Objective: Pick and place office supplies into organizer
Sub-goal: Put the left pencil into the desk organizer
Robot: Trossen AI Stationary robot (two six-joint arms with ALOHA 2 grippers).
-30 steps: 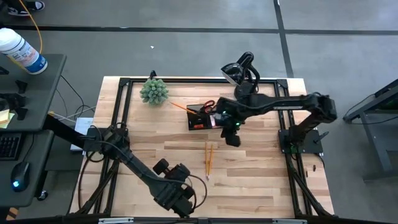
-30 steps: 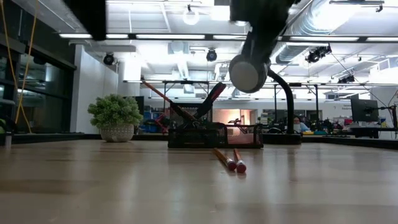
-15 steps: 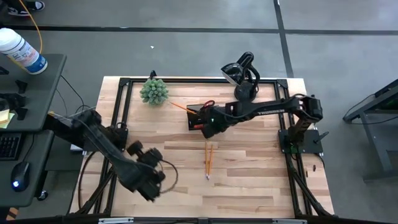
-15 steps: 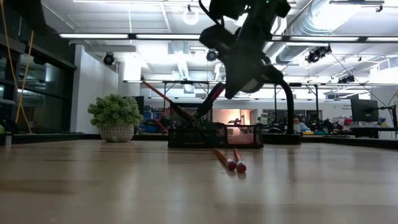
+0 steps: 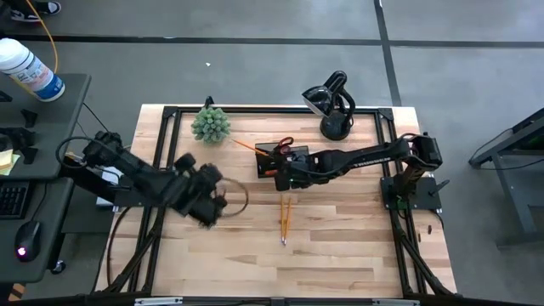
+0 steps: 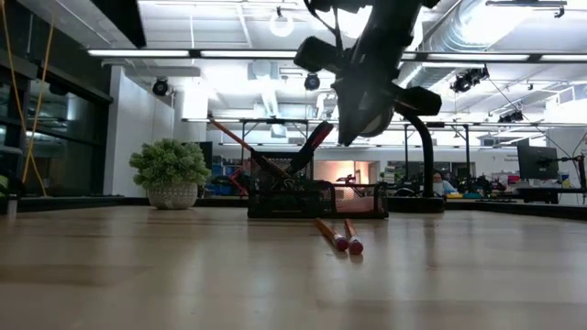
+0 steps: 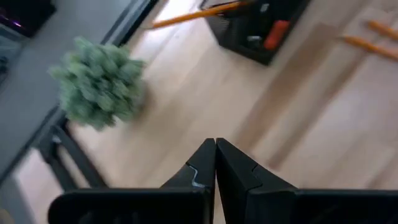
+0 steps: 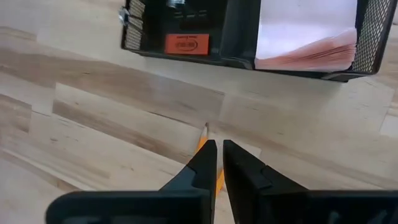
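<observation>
The pale wooden tabletop (image 5: 340, 246) carries a black organizer (image 5: 274, 160) near its far middle, two pencils (image 5: 285, 218) side by side just in front, a green plant (image 5: 210, 124) and a black lamp (image 5: 334, 127).

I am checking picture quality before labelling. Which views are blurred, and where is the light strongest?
High view: the left arm's pincer is smeared by motion, while the pencils stay crisp. Left wrist view: the plant and organizer are soft. Low view: bright ceiling lights leave the right arm dark. Right wrist view: the sticky-note pad looks washed out.
</observation>
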